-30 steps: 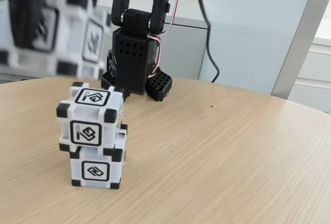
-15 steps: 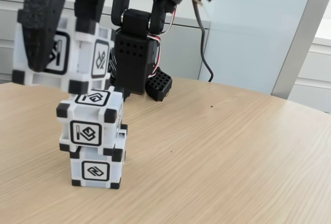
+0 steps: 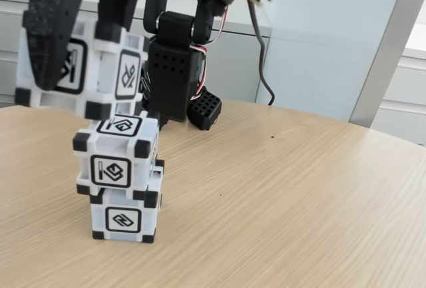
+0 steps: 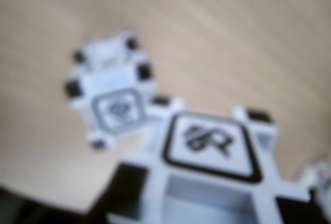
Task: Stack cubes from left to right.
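In the fixed view, two cubes form a stack on the counter (image 3: 279,201) at the near left: the upper cube (image 3: 117,153) rests on the lower cube (image 3: 126,213), slightly offset. The third cube (image 3: 83,72) hangs above and left of the stack, pinched by the end effector (image 3: 83,35). The wrist view, blurred, shows the held cube beside the stack.

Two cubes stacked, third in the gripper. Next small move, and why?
Probably shift the held cube rightward in the fixed view, then lower. The gripper holds it above and left of the stack's top cube, overlapping only at its corner; the wrist view shows the same offset.
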You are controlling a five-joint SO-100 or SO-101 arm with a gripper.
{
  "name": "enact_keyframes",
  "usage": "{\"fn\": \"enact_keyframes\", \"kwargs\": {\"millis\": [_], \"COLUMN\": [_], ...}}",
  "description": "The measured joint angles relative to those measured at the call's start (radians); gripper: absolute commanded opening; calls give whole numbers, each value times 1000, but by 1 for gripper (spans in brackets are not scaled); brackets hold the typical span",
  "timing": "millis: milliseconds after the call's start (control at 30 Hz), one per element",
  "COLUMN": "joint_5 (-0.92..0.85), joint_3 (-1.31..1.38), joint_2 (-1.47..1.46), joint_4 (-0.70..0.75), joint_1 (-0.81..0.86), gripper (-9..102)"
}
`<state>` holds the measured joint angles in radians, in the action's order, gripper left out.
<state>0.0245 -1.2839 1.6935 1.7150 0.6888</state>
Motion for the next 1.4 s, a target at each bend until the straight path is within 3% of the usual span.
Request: {"fn": "enact_keyframes", "kwargs": {"millis": [1400], "joint_5": [-58], "joint_3": [-249], "joint_2": [178], "joint_4": [0], "joint_1": [-2], "gripper": [13]}}
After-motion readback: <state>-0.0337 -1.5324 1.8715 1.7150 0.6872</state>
